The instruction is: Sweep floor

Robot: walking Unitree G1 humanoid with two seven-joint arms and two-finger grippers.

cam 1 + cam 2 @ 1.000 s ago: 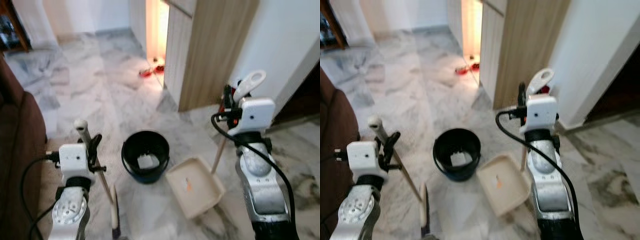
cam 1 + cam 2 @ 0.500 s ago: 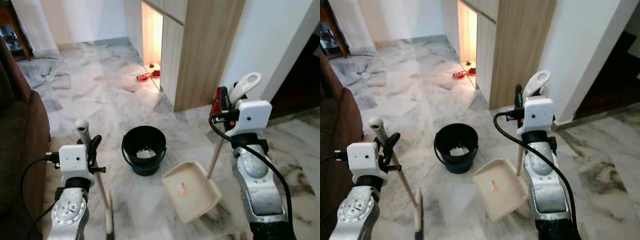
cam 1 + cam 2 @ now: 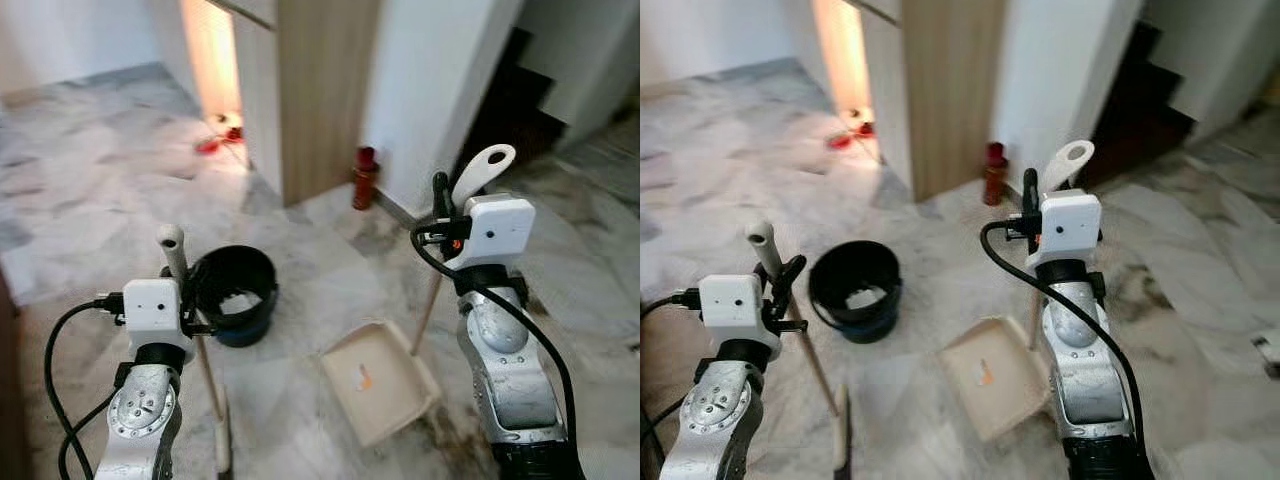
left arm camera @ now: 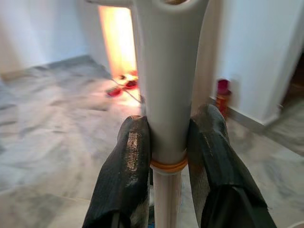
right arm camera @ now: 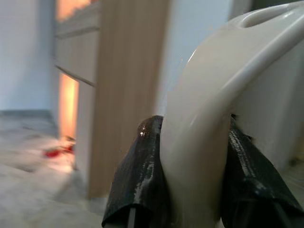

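My left gripper is shut on the cream broom handle, just under its rounded top. The stick runs down to the broom head on the marble floor by my left side. My right gripper is shut on the looped white grip of the dustpan handle. The cream dustpan rests on the floor in front of me with a small orange scrap in it. A black bucket holding white litter stands on the floor just beyond the left gripper.
A wooden cabinet and a white wall rise ahead. A red canister stands at the wall's foot. Small red things lie by a lit gap. Dark stairs open at the right.
The camera has swung to the right, so the scene has shifted left: the brown sofa has almost left the picture, the red canister and stairs show more fully. Both grippers keep their hold.
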